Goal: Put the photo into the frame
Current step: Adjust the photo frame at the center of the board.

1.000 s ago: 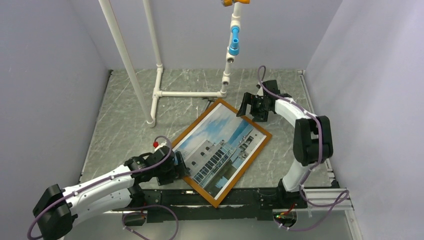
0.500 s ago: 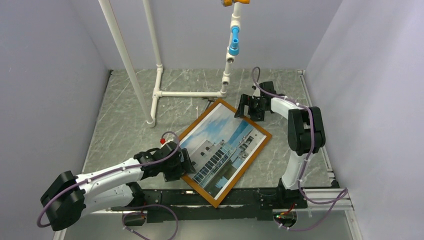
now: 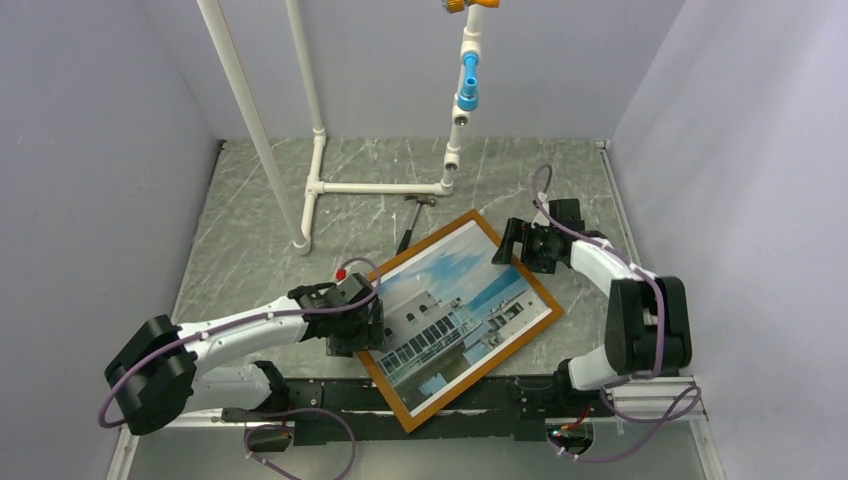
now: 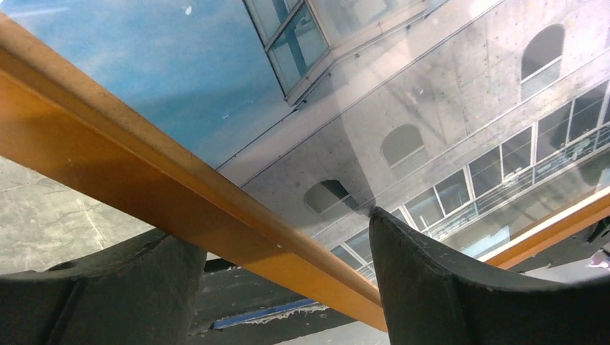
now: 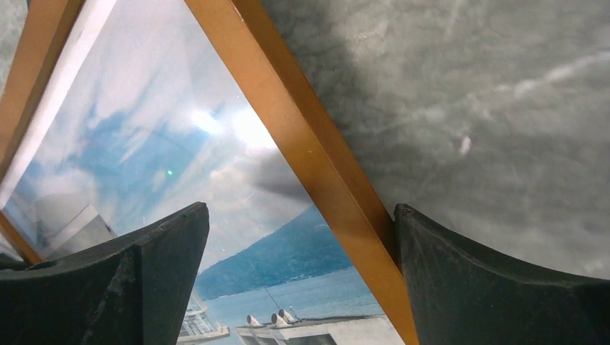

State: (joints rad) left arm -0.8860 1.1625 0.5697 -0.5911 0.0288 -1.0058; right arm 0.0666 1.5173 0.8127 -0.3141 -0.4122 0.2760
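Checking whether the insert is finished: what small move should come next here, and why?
Probably close the left gripper on the frame rail it straddles. The photo already lies within the frame, which sits askew on the table; the right gripper straddles the opposite rail, open too.

Landmark: white pipe stand (image 3: 318, 186), upright on the far half of the table
Table surface (image 3: 250, 250): grey-green marbled slab with pale veins, extending under and around the pipe stand
Back wall (image 3: 380, 60): plain pale lilac-grey, directly behind the pipe stand
Left wall (image 3: 90, 180): same finish, left of the pipe stand
Right wall (image 3: 740, 200): same finish, well right of the pipe stand
Fittings: blue sleeve (image 3: 467, 85) and orange cap (image 3: 470, 4) on the pipe stand's right upright
Light: even, diffuse
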